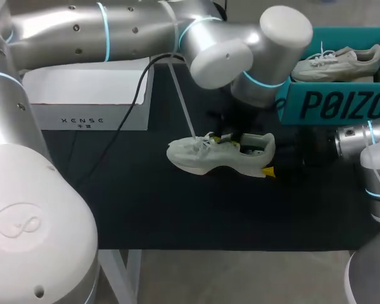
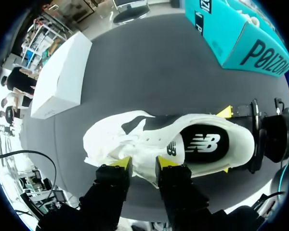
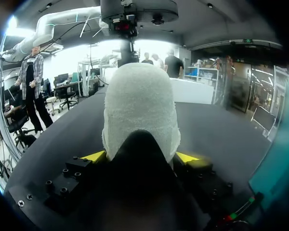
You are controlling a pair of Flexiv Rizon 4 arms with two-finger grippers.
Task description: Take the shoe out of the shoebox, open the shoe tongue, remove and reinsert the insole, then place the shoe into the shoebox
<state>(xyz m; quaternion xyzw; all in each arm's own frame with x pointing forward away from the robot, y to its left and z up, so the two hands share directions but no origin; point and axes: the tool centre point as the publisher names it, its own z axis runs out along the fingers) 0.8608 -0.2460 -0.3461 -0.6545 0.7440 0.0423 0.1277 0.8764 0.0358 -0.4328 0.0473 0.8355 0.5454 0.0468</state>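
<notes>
White mesh sneaker (image 1: pixel 218 157) mid-table, toe twd 9 o'clk. R gripper (image 3: pixel 140 157) clamps heel from 3 o'clk. L gripper (image 2: pixel 143 162) narrow, pinching upper. Teal cardboard shoebox (image 1: pixel 332 104) at sneaker's 2 o'clk.

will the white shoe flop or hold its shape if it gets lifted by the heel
Probably holds shape: the white shoe has a thick moulded sole. Its knit-looking upper likely gives under the jaws. Loose laces may dangle and snag.
</notes>
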